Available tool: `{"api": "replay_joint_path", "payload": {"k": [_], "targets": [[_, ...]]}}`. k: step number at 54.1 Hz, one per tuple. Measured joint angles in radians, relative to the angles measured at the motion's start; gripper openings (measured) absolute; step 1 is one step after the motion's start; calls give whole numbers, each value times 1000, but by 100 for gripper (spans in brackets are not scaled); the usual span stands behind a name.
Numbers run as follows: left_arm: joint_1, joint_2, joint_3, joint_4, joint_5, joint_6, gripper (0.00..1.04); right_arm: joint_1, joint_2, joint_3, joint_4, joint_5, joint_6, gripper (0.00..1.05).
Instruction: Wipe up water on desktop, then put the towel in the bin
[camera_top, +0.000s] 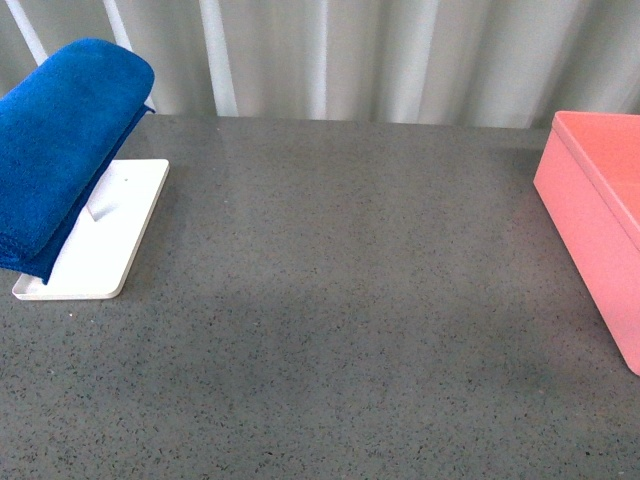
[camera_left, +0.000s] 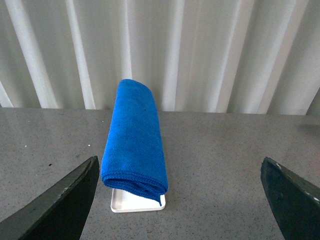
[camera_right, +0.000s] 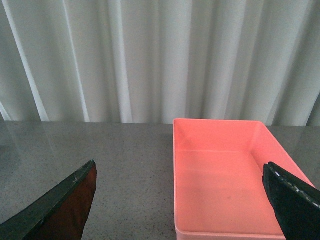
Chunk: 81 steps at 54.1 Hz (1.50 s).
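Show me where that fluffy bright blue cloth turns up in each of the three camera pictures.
Front view: the fluffy bright blue towel is at the far left, draped above a flat white tray.
Left wrist view: towel mid-picture, over that tray.
Right wrist view: not in it.
Shared landmark: the white pleated curtain behind the speckled grey desktop.

A flat white tray with rounded corners and a low raised rim lies near the far left corner of the tabletop, its long side running front to back. A short pale post rises from it. A white pleated curtain hangs behind the far edge, spanning its whole width.
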Motion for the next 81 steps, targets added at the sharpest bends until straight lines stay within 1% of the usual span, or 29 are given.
{"api": "replay_joint_path", "payload": {"k": [15,16,17,18,20,22,27,31,34,41,43,47,52,57,63,67,72,77,81], "targets": [[0,2,1,-2,-4,-4,98,0,0,0,0,0,0,98],[-10,22,10,-36,-34,-33,98,0,0,0,0,0,0,98],[-21,67,47,-137,-95,-77,98,0,0,0,0,0,0,98],[-23,111,77,-201,-121,-118,98,0,0,0,0,0,0,98],[-18,212,129,-290,-132,-215,98,0,0,0,0,0,0,98],[7,323,164,-287,-106,-291,98,0,0,0,0,0,0,98],[61,483,229,-169,-31,-319,98,0,0,0,0,0,0,98],[103,642,329,-82,18,-292,98,0,0,0,0,0,0,98],[118,759,408,-16,49,-253,98,0,0,0,0,0,0,98],[120,1047,632,-15,72,-134,98,0,0,0,0,0,0,98],[109,1156,727,-50,62,-74,98,0,0,0,0,0,0,98],[98,1311,890,-121,50,-16,98,0,0,0,0,0,0,98],[88,1525,1150,-230,-20,67,98,0,0,0,0,0,0,98],[84,1681,1330,-292,-55,128,98,0,0,0,0,0,0,98],[85,1796,1436,-347,-86,155,98,0,0,0,0,0,0,98],[85,1863,1472,-359,-108,161,98,0,0,0,0,0,0,98],[84,1907,1478,-369,-77,150,98,0,0,0,0,0,0,98],[77,1918,1464,-348,-72,150,98,0,0,0,0,0,0,98],[69,1918,1433,-324,-31,134,98,0,0,0,0,0,0,98]]}}
